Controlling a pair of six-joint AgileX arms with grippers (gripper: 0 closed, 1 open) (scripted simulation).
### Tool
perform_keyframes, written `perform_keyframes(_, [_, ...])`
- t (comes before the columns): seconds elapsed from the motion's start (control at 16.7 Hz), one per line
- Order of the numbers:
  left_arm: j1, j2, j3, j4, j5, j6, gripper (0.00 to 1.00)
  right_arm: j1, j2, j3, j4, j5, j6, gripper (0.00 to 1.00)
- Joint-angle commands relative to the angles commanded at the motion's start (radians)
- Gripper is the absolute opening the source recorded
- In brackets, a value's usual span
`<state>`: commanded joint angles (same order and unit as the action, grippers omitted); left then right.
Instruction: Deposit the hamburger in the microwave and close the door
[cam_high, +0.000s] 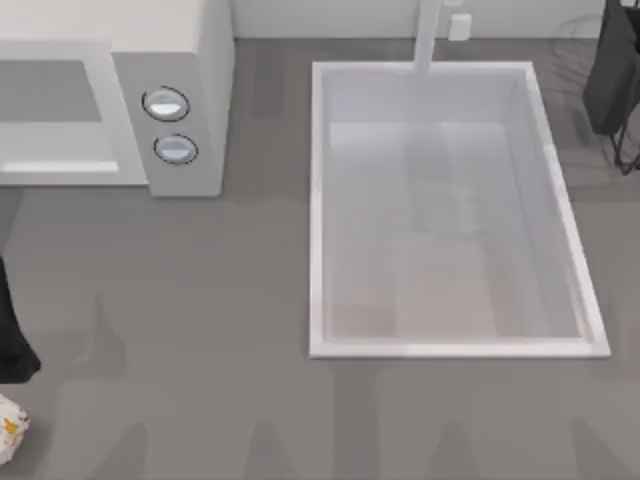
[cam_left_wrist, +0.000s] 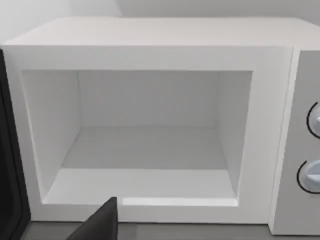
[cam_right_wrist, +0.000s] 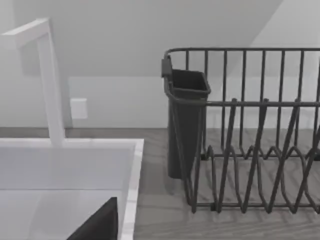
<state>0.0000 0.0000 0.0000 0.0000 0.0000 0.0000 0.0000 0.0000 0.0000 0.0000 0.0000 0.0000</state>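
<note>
The microwave stands open at the counter's far left corner, its white cavity bare; the door hangs swung out at one side in the left wrist view. The hamburger lies at the counter's near left edge, apart from the microwave. Judged next: grasp it squarely, carry it level deep into the cavity. The right wrist view adds a dish rack beside the sink. Whether either gripper's fingers are open cannot be told.
</note>
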Motion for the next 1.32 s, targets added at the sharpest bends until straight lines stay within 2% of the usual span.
perform_keyframes(0.24, [0.002, 0.034, 0.028, -0.030, 0.001, 0.017, 1.00, 0.000, 0.000, 0.000, 0.000, 0.000, 0.000, 1.00])
perform_keyframes(0.42, [0.013, 0.163, 0.114, -0.135, 0.001, 0.063, 1.00, 0.000, 0.000, 0.000, 0.000, 0.000, 0.000, 1.00])
perform_keyframes(1.02, [0.071, 0.984, 0.559, -0.711, 0.000, 0.277, 1.00, 0.000, 0.000, 0.000, 0.000, 0.000, 0.000, 1.00])
perform_keyframes(1.32, [0.090, 1.294, 0.729, -0.919, -0.001, 0.364, 1.00, 0.000, 0.000, 0.000, 0.000, 0.000, 0.000, 1.00])
